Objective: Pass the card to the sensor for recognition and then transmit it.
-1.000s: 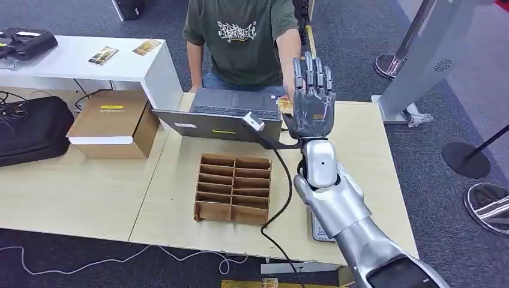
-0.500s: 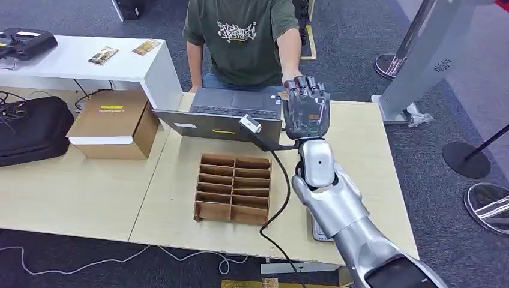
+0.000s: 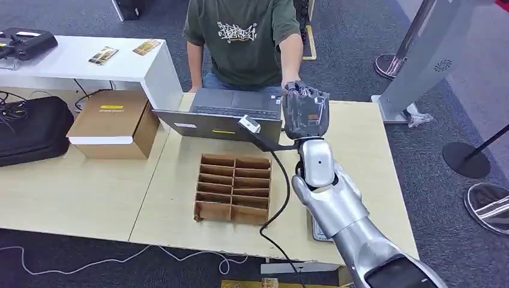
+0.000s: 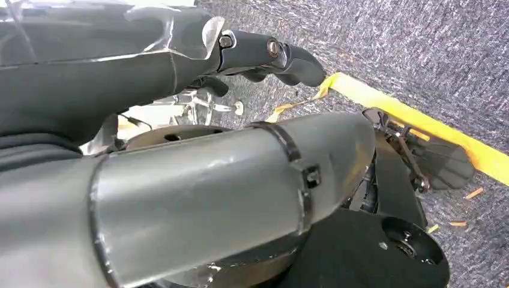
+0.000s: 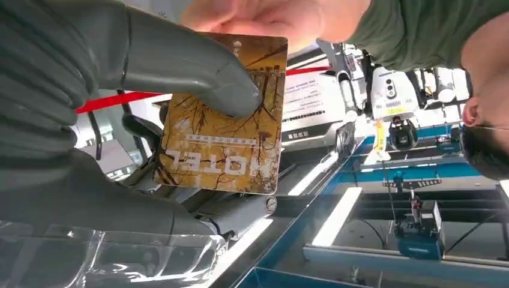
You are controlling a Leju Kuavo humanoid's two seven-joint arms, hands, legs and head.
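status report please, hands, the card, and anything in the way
Right hand pinching the card, raised over the table's far edge. Person's hand on the card's far end. Left hand hanging, holding nothing. Nothing in the way.

Card (image 5: 222,129): one flat rectangular hotel key card, golden-brown with a dark branching-twig pattern, a pale text strip across the middle and the word "HOTEL" in white capitals (it reads upside down in the right wrist view). Corners rounded, surface unbent. Pinned under the thick grey thumb of the right hand (image 5: 90,114), printed face towards the wrist camera. A person's hand (image 5: 273,18) grips its far edge. Raised above the far side of the table, hidden behind the right hand in the head view.
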